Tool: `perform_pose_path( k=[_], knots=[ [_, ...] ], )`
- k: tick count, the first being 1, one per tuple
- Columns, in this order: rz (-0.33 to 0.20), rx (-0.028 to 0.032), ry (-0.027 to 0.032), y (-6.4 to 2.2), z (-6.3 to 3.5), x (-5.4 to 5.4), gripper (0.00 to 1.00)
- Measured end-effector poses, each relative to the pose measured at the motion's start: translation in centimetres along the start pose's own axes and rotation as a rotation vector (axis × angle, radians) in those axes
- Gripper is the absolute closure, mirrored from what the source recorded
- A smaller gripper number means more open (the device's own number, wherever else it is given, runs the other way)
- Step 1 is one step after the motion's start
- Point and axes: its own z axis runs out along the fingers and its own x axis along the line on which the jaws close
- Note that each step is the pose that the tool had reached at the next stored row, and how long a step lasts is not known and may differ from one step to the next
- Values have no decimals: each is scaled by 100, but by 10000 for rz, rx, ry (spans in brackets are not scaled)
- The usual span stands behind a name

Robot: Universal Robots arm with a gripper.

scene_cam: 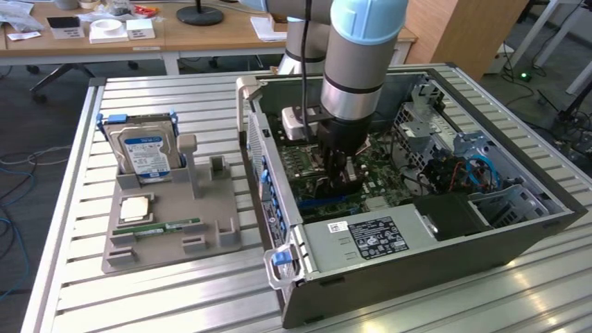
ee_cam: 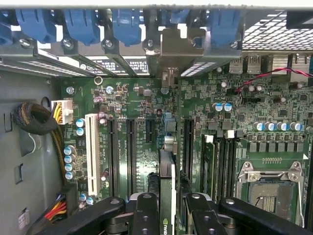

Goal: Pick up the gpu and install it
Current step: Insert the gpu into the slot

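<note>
One gpu, held edge-on and upright between the fingers of the gripper, which are closed on its two flat faces. Carried this way, its long edge runs parallel to the black slots of the motherboard, the attitude a card needs to drop into a slot. Location: inside the open case, low over the board, far end toward the rear wall with the blue latches; whether its connector has entered a slot cannot be told. One case, laid on its side on the tabletop, open upward, giving the arm access from above. One tray beside it, at the exterior view's left, keeping a hard drive upright and a RAM stick flat in recesses, apparently so each can be gripped cleanly.
</note>
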Motion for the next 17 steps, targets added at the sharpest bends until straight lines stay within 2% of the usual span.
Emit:
perform_pose_path(
  k=[17],
  knots=[
    [0,2,-4,1,11,0,74]
  ],
)
